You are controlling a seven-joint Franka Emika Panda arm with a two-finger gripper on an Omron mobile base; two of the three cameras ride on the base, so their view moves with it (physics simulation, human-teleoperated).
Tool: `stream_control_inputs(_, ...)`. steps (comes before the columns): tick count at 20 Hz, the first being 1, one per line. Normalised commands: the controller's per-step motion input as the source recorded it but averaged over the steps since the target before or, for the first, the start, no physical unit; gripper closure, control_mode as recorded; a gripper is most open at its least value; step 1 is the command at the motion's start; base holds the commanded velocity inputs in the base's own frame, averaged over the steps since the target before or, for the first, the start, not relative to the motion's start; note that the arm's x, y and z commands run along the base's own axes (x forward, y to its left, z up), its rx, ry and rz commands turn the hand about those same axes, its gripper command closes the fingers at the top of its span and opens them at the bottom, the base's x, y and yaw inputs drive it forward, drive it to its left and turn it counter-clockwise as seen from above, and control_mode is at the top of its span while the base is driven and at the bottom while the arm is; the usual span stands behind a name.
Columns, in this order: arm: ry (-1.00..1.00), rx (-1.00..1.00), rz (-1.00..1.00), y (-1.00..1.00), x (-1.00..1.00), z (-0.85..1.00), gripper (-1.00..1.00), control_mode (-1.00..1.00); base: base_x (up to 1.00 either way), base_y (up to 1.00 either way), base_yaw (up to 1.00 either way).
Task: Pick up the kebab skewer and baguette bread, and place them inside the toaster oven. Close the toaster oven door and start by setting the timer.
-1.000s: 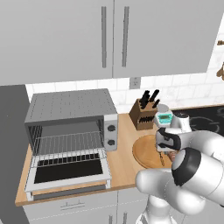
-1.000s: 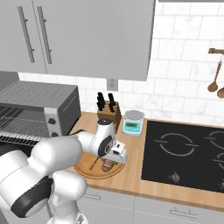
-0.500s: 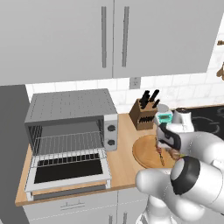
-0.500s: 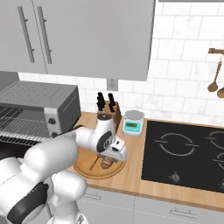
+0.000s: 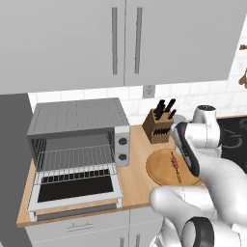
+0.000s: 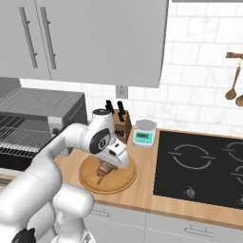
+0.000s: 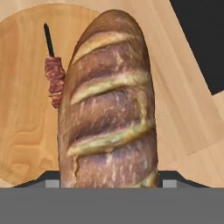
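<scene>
While the gripper point(image 6: 105, 167) is raised above the round wooden board point(image 6: 124, 182) with its jaws set either side of the baguette bread point(image 7: 109, 105), seemingly clamped on it though the fingertips are hidden, the kebab skewer point(image 5: 175, 165) lies on that board, below the lifted loaf. I'd say what comes next is a level carry left along the desk point(image 5: 135, 185) to the toaster oven point(image 5: 79, 132), whose door point(image 5: 77, 190) hangs open, sliding the loaf onto the wire rack point(image 5: 75, 157)
</scene>
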Motion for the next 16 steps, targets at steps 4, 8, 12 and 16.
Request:
stream_control_inputs(4,0.0,0.0,-0.18,0.4,-0.52,0.57,1.0,-1.0,0.0,0.0,0.0)
stream_control_inputs(8,-0.01,0.0,-0.29,0.66,-0.49,0.39,1.0,-1.0,0.0,0.0,0.0)
stream_control_inputs(12,-0.17,0.0,-0.32,0.96,-0.32,0.39,1.0,-1.0,0.0,0.0,0.0)
stream_control_inputs(16,-0.16,0.0,-0.34,0.99,-0.23,0.39,1.0,-1.0,0.0,0.0,0.0)
